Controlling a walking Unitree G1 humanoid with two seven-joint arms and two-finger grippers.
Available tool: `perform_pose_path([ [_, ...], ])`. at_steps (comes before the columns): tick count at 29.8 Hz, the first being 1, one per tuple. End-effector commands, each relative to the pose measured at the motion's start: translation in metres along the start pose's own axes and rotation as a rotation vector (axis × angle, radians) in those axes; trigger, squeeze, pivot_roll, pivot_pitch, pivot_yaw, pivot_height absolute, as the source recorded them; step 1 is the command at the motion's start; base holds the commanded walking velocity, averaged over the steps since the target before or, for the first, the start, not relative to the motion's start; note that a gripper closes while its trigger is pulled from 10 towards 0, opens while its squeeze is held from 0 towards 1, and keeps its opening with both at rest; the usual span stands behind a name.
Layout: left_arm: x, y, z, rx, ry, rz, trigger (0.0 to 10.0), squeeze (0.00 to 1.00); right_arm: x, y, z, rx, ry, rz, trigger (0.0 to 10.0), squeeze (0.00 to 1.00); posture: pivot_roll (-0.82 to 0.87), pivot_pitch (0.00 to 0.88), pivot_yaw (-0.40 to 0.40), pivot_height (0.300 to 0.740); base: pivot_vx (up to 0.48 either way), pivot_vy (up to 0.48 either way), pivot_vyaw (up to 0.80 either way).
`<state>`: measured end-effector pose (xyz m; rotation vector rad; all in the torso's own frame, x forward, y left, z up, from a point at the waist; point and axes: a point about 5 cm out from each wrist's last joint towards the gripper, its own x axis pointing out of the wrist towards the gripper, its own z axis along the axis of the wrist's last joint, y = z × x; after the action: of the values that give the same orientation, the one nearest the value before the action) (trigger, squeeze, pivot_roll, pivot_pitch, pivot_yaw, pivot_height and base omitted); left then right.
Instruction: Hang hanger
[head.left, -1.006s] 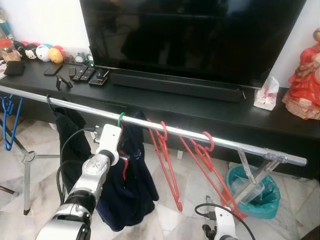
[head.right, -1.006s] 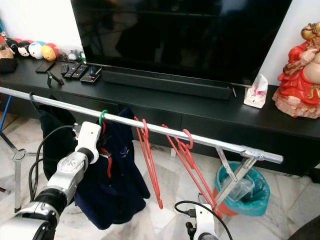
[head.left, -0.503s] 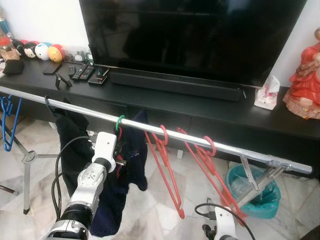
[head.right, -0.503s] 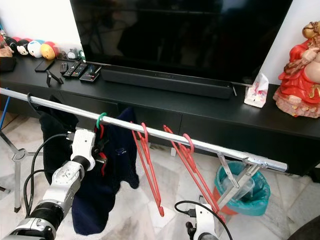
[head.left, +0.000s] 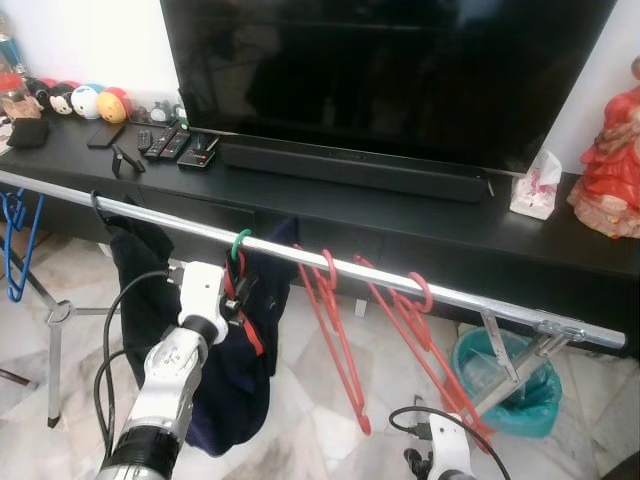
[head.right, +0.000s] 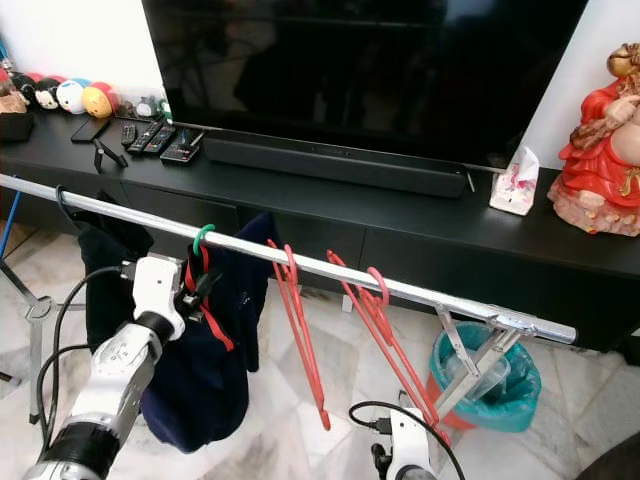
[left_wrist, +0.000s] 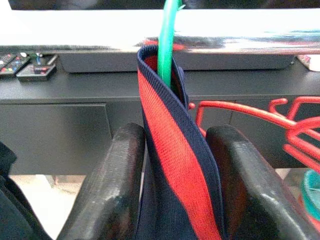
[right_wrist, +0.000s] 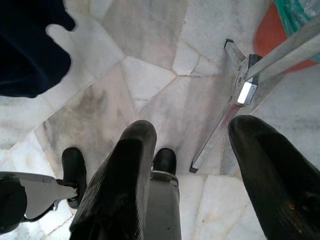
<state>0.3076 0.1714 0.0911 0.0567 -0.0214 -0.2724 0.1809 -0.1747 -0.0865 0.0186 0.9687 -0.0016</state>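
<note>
Hanging by its green hook (head.left: 240, 240) over the silver rail (head.left: 330, 262), left of two red hangers (head.left: 335, 345), the hanger with the dark navy garment (head.left: 225, 385) draped below and its red-lined collar (left_wrist: 172, 150) wrapping the neck. Pinching that collar between the two black fingers (left_wrist: 107, 192) of the left gripper (head.left: 236, 296), just beneath the hook, fingers pressing the fabric from both sides. Judging the hook as seated already, so likely finishing the step: easing the fingers apart slowly, letting the weight settle on the rail, then backing straight away without dragging the collar or lifting the hook off; watching the neighbouring red hangers, lying close enough to snag. Reaching up and forward from low left with the silver left forearm (head.left: 170, 370), wrist bent toward the rail, black cable looping beside it. Dangling idle near the marble floor (right_wrist: 165, 95), the right gripper (right_wrist: 192, 165), fingers spread apart, grasping nothing, beside the rack's metal leg (right_wrist: 240, 95).
</note>
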Motion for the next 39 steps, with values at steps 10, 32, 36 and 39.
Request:
perform_pose_path([
  [10, -0.025, -0.002, 0.008, 0.003, -0.002, -0.019, 10.0, 1.0, 0.0, -0.002, 0.0, 0.019, -0.001, -0.009, 10.0, 0.0, 0.02, 0.0, -0.032, 0.74, 0.0, 0.0, 0.0],
  [32, -0.084, 0.016, -0.053, 0.037, 0.25, 0.229, 10.0, 0.0, -0.001, -0.003, -0.002, 0.037, -0.002, -0.024, 10.0, 0.0, 0.02, 0.0, -0.022, 0.74, 0.0, 0.0, 0.0],
  [36, -0.081, 0.012, -0.05, 0.027, 0.223, 0.23, 10.0, 0.0, -0.001, -0.003, -0.003, 0.036, -0.001, -0.024, 10.0, 0.0, 0.02, 0.0, -0.022, 0.74, 0.0, 0.0, 0.0],
  [39, -0.074, 0.007, -0.047, 0.002, 0.191, 0.22, 10.0, 0.0, -0.001, -0.002, -0.004, 0.038, 0.002, -0.025, 10.0, 0.0, 0.02, 0.0, -0.019, 0.74, 0.0, 0.0, 0.0],
])
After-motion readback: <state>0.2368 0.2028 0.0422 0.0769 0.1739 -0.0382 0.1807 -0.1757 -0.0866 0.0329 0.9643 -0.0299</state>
